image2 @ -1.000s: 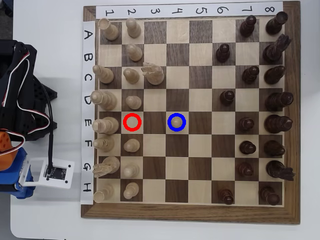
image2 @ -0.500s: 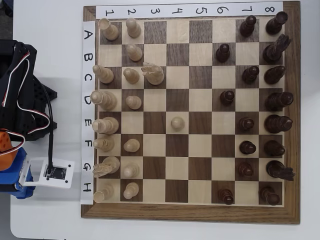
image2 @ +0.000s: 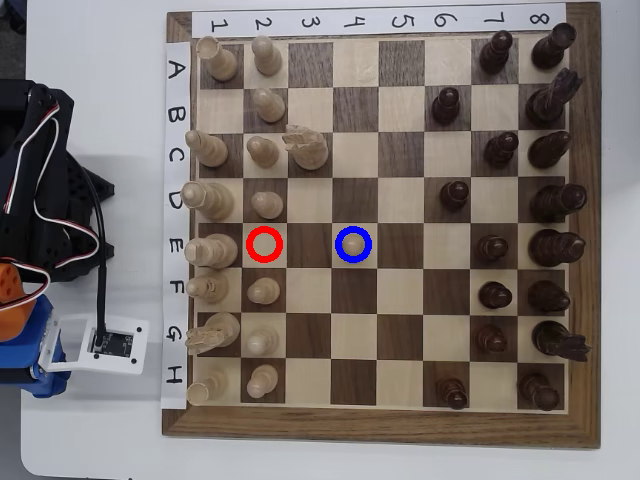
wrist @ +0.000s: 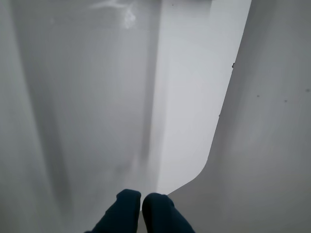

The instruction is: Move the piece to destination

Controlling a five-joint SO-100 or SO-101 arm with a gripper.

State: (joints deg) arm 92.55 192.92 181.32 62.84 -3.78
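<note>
On the blue-ringed square (image2: 353, 245) stands the pawn (image2: 353, 241); off-board, the gripper (wrist: 141, 204) seems clenched, empty.

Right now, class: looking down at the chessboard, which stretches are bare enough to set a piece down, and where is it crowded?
Free: columns 3 to 5 on the chessboard, apart from the pale piece at C3 and the pawn inside the blue ring. Also the white table left of the board. Crowded: columns 1 and 2 with pale pieces, 6 to 8 with dark ones.
</note>
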